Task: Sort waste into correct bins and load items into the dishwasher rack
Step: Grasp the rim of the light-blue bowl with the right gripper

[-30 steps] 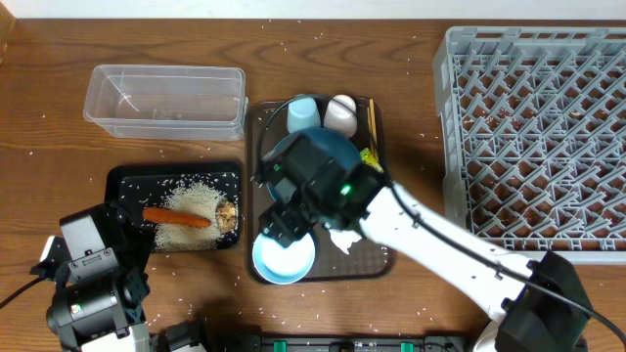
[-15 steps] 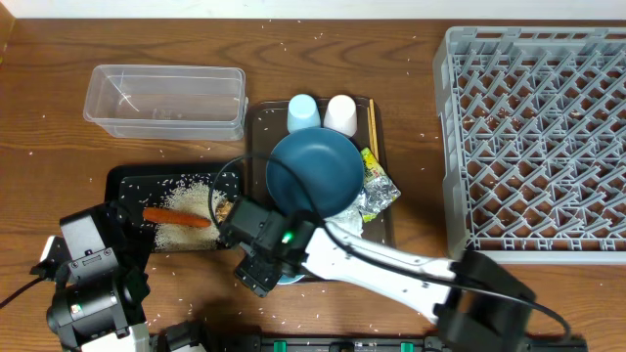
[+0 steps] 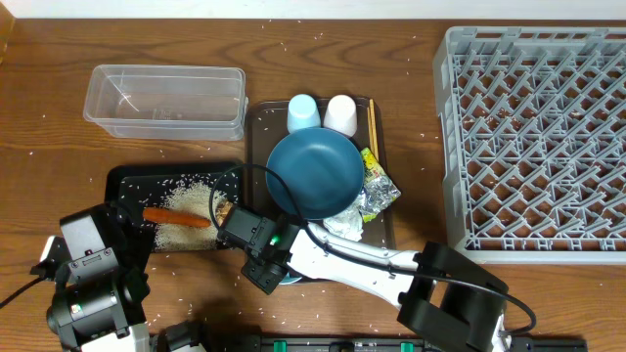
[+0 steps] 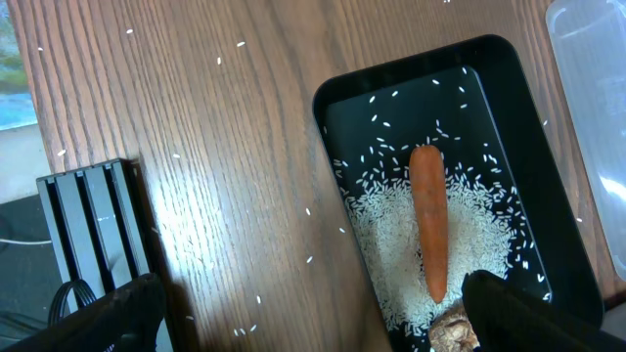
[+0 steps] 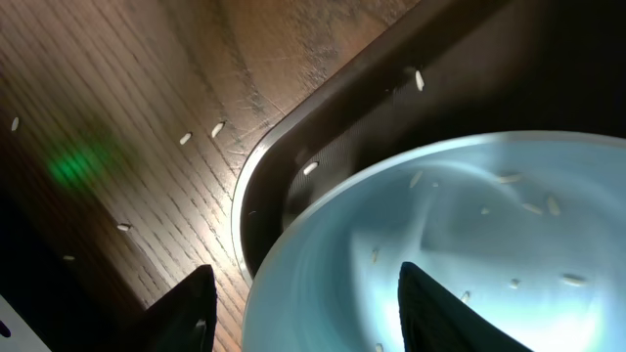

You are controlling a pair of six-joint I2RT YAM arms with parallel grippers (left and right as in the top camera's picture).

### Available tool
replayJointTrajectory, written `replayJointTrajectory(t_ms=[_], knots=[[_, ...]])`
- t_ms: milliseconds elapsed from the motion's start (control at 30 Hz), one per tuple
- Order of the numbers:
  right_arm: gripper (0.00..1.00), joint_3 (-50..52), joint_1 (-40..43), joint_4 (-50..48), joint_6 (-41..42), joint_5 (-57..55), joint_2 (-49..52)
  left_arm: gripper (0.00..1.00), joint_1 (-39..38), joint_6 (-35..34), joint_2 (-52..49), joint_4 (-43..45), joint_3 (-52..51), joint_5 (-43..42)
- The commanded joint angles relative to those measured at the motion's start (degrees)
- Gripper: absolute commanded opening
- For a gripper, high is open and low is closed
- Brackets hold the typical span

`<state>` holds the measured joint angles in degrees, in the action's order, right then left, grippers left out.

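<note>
My right gripper is low over the front left corner of the brown serving tray. In the right wrist view it is open, with one finger outside and one inside the rim of the pale-blue bowl, which holds a few rice grains. My left gripper is open and empty above the table beside the black tray. That tray holds the carrot, rice and brown lump. The dark-blue plate, pale-blue cup, white cup, chopsticks, wrappers and tissue lie on the serving tray.
The clear tub stands at the back left, holding a few grains. The grey rack fills the right side. The brown serving tray sits in the middle. Loose rice grains are scattered over the wooden table.
My right arm has swung from above the plate to the left and down to the bowl, uncovering the plate, wrappers and tissue. The left arm has not moved.
</note>
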<state>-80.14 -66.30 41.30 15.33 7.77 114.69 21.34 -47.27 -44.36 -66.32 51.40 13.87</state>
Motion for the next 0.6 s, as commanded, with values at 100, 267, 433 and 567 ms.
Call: replayJointTrajectory(t_ms=[100,267,433,567], knots=[[0.5,-0.7,-2.3,0.2,0.6,-3.2,0.8,0.98,0.3,0.7,-0.1,-0.3,0.9,0.5],[0.45,-0.7,-4.4,0.2,1.9,-6.5,1.6,0.98,0.3,0.7,-0.1,-0.3,0.9,0.5],[0.44,-0.7,-5.3,0.3,3.1,-10.1,1.7,0.98,0.3,0.7,-0.1,-0.3,0.9,0.5],[0.42,-0.7,-5.3,0.3,3.1,-10.7,2.4,0.98,0.3,0.7,-0.1,-0.3,0.9,0.5]])
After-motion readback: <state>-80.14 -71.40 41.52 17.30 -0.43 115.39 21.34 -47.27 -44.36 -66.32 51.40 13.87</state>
